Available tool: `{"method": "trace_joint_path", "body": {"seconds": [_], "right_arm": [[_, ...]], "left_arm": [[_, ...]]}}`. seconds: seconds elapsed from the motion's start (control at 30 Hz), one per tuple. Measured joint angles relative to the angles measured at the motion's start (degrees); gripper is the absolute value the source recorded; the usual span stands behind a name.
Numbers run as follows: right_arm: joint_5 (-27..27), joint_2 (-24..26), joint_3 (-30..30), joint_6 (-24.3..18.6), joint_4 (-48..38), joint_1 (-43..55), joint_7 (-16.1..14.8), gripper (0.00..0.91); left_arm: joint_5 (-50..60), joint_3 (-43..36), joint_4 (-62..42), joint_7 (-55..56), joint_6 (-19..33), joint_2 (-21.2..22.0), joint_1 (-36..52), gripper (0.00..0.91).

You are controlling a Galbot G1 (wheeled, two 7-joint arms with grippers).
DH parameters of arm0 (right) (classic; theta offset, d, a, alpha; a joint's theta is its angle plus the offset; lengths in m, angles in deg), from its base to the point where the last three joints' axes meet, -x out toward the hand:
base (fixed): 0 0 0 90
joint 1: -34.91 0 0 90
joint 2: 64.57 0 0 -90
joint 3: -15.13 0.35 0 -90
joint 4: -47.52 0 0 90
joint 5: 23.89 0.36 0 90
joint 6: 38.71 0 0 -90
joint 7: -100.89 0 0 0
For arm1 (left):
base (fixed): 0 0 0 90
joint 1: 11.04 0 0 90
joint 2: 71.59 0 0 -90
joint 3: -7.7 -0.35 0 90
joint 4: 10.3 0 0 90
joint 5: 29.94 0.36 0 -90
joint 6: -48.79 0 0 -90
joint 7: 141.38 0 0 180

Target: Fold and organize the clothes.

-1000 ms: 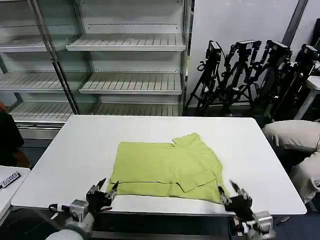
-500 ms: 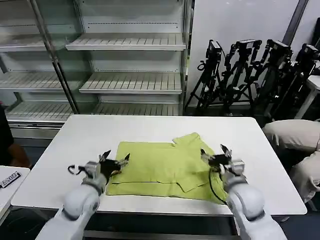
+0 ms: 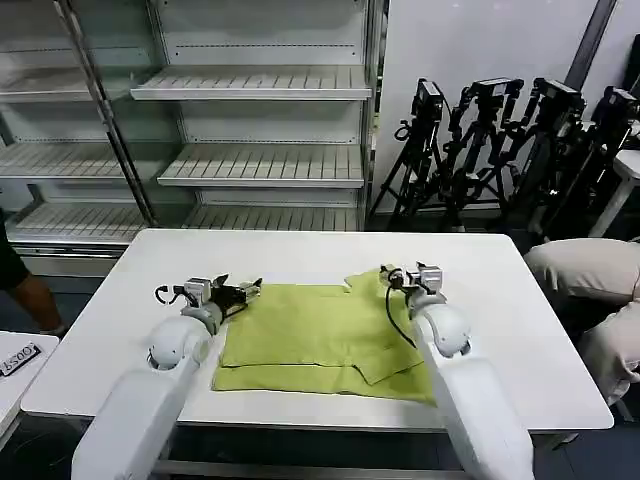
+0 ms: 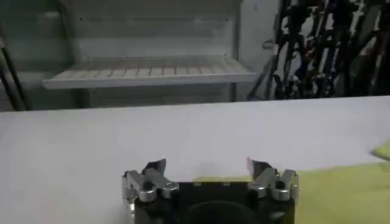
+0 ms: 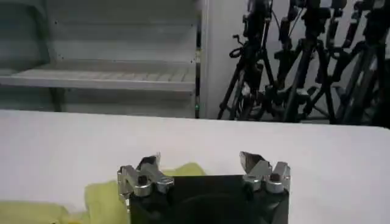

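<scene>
The clothes, one lime yellow-green T-shirt (image 3: 325, 340), lie partly folded on the white table (image 3: 130, 300), with a sleeve flap turned over near the front right. My left gripper (image 3: 240, 292) hovers open at the shirt's far left corner. My right gripper (image 3: 392, 275) hovers open over the raised far right corner. In the left wrist view the open left gripper (image 4: 207, 165) holds nothing, with shirt fabric (image 4: 347, 195) below and beside it. In the right wrist view the right gripper (image 5: 200, 161) is open too, above a hump of the shirt (image 5: 103, 195).
Wire shelving (image 3: 260, 165) stands behind the table. Black tripods (image 3: 500, 150) cluster at the back right. Beige fabric bundles (image 3: 590, 270) sit off the table's right edge. A small white surface with a label (image 3: 15, 360) lies at the left, beside a person's arm (image 3: 30, 295).
Both arms have swung from the table's front edge forward over the shirt to its far corners. Both grippers stay open and the shirt has not moved.
</scene>
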Motion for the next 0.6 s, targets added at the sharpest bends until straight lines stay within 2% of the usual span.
{"method": "trace_joint_path", "body": {"seconds": [0.23, 0.27, 0.3, 0.33, 0.6], "right_arm": [[0.26, -1.50, -0.66, 0.16, -5.28, 2.16, 0.85, 0.907], [0.38, -1.59, -0.67, 0.17, -5.71, 2.33, 0.91, 0.574], [0.52, -1.71, -0.70, 0.17, -6.14, 2.52, 0.94, 0.272], [0.66, -1.86, -0.70, 0.18, -6.47, 2.69, 0.97, 0.000], [1.72, -2.73, -0.68, 0.17, -8.30, 3.62, 0.74, 0.000]], "left_arm": [[0.20, -0.50, -2.89, -2.64, -0.82, -0.58, 1.45, 0.907], [0.12, -0.55, -3.11, -3.00, -0.91, -0.72, 1.53, 0.534], [0.02, -0.60, -3.24, -3.25, -0.97, -0.82, 1.58, 0.292], [-0.01, -0.63, -3.38, -3.47, -1.02, -0.87, 1.62, 0.010], [-0.34, -0.87, -4.43, -4.63, -1.20, -0.74, 2.29, 0.010]]}}
